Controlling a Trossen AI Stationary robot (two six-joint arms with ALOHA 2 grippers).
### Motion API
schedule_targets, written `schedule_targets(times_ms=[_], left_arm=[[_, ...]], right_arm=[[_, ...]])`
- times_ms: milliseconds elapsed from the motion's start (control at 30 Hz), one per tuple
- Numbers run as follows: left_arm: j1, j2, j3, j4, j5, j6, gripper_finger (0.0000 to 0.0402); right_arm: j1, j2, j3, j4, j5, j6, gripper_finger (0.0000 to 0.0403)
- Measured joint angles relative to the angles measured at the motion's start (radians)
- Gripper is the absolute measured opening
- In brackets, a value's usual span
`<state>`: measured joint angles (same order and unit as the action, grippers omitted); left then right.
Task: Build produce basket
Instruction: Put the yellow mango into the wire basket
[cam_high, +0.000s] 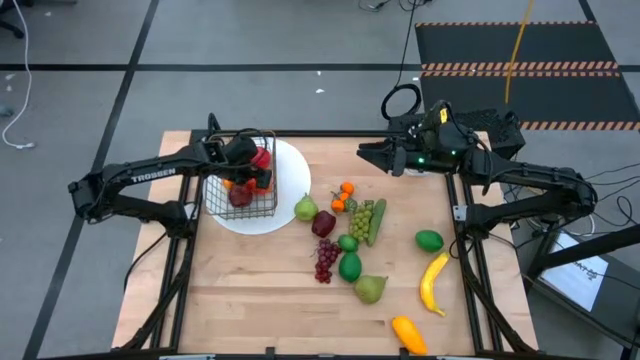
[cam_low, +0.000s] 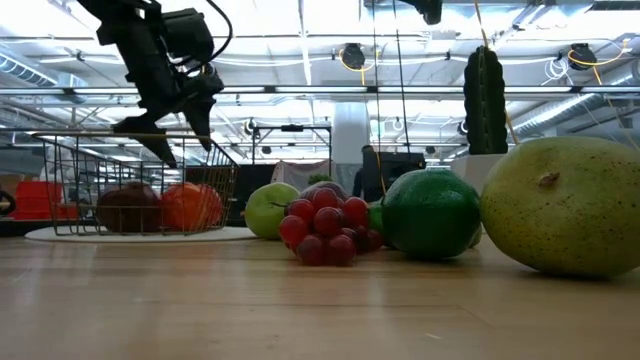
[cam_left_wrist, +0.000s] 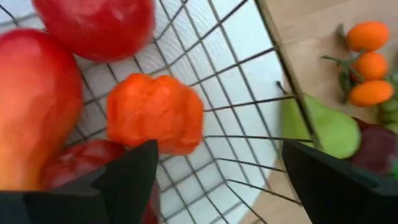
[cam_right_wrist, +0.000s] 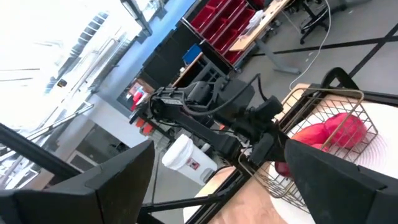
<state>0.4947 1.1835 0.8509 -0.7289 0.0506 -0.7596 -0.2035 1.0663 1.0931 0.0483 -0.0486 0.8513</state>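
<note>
Several pieces of produce already lie inside the basket: a red apple, an orange piece and a dark red fruit. The basket stands on a white plate at the table's far left part. The left gripper hangs just above the basket, fingers spread wide and holding nothing. Beside the plate lie a green pear, red grapes, small oranges and a lime, and a banana lies far off near the table's right side. The right gripper waits far from the basket at the table's back edge, open and empty.
</note>
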Motion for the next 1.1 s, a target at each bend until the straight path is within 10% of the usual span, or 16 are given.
schedule_targets(times_ms=[600, 1100], left_arm=[[-0.086, 0.000, 0.334, 0.039, -0.076, 0.032, 0.0227], [-0.491, 0.039, 0.404, 0.048, -0.160, -0.217, 0.0145]], right_arm=[[0.014, -0.019, 0.000, -0.171, -0.171, -0.109, 0.0352], [0.016, -0.095, 0.000, -0.670, -0.324, -0.082, 0.0352]])
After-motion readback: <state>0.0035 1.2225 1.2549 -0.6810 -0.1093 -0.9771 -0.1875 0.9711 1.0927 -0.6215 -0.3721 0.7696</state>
